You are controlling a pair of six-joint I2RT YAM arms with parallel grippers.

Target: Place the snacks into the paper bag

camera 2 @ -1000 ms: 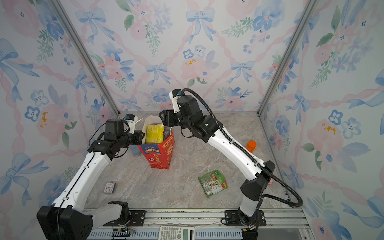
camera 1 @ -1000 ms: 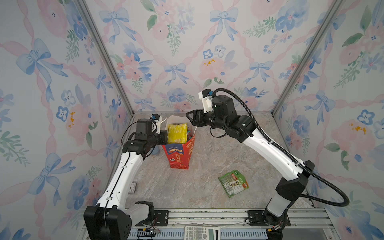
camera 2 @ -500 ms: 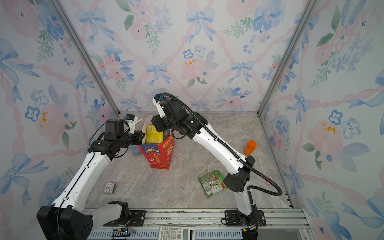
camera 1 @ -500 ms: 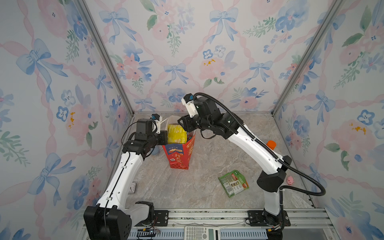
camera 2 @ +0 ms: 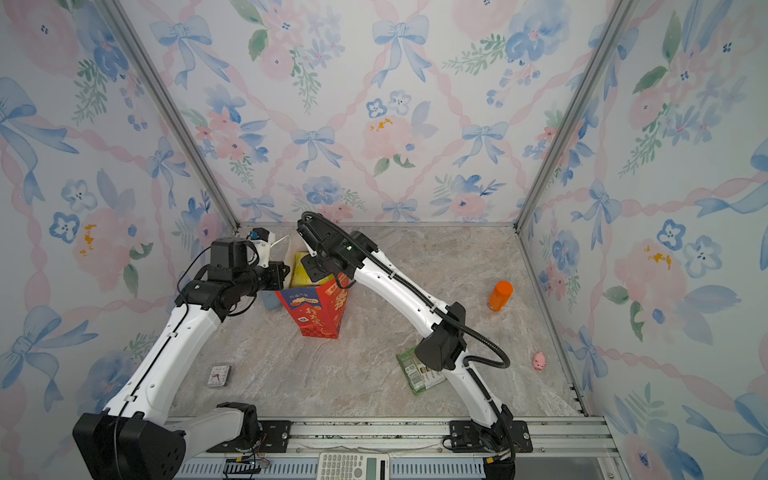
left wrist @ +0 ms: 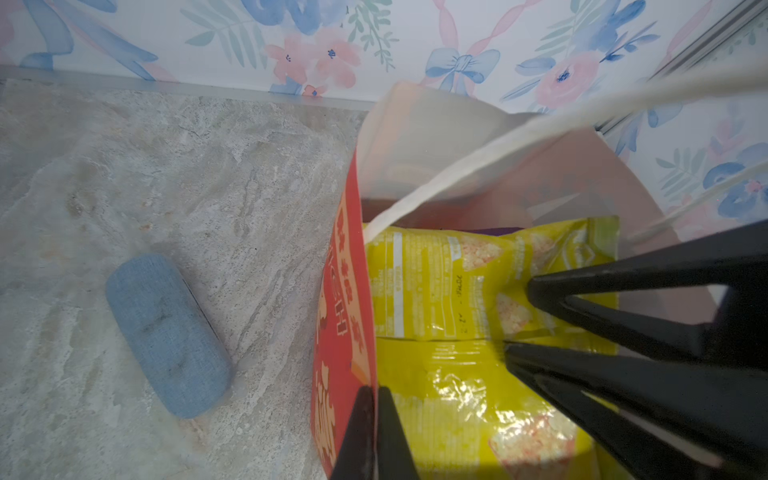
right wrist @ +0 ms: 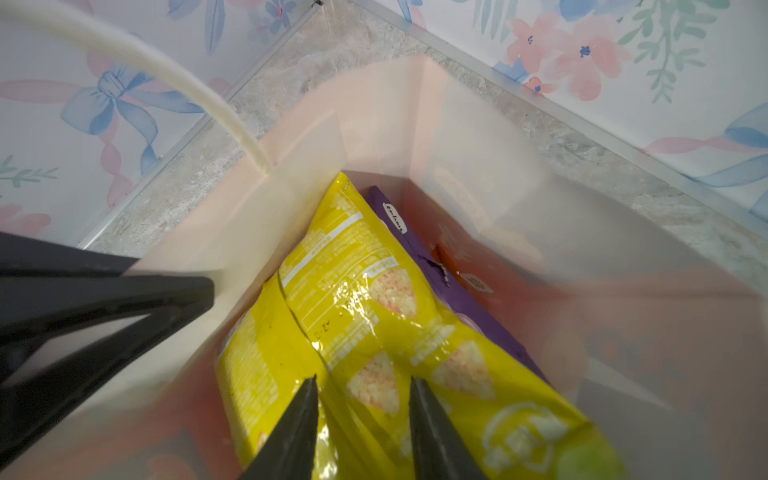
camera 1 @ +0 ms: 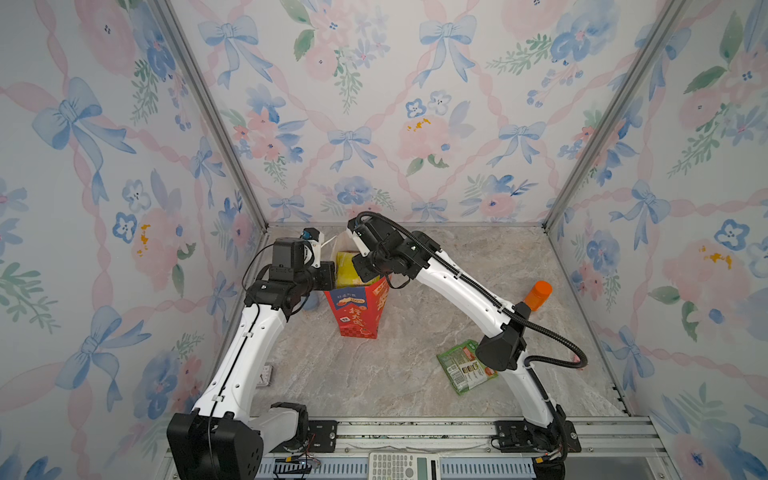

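Observation:
The red paper bag (camera 1: pixel 357 307) (camera 2: pixel 318 311) stands upright at the back left of the table. My left gripper (camera 1: pixel 332 275) (left wrist: pixel 374 390) is shut on the bag's left wall at the rim. A yellow snack packet (camera 1: pixel 347 266) (right wrist: pixel 353 316) sits inside the bag's mouth, with a purple packet (right wrist: pixel 436 266) behind it. My right gripper (camera 1: pixel 361 270) (right wrist: pixel 362 380) hangs over the mouth, jaws apart, tips against the yellow packet's face. A green packet (camera 1: pixel 461 365) (camera 2: pixel 415 374) lies flat on the table beside the right arm's elbow.
An orange-capped bottle (camera 1: pixel 538 295) stands at the right, and a pink pig toy (camera 2: pixel 539 360) lies near the right wall. A blue case (left wrist: pixel 166 336) lies left of the bag. A small clock (camera 2: pixel 219 375) lies at the front left. A calculator (camera 1: pixel 401 465) sits on the front rail.
My right gripper has swung left from beside the bag to over its mouth, and its jaws have narrowed. The left gripper has held still on the bag's wall.

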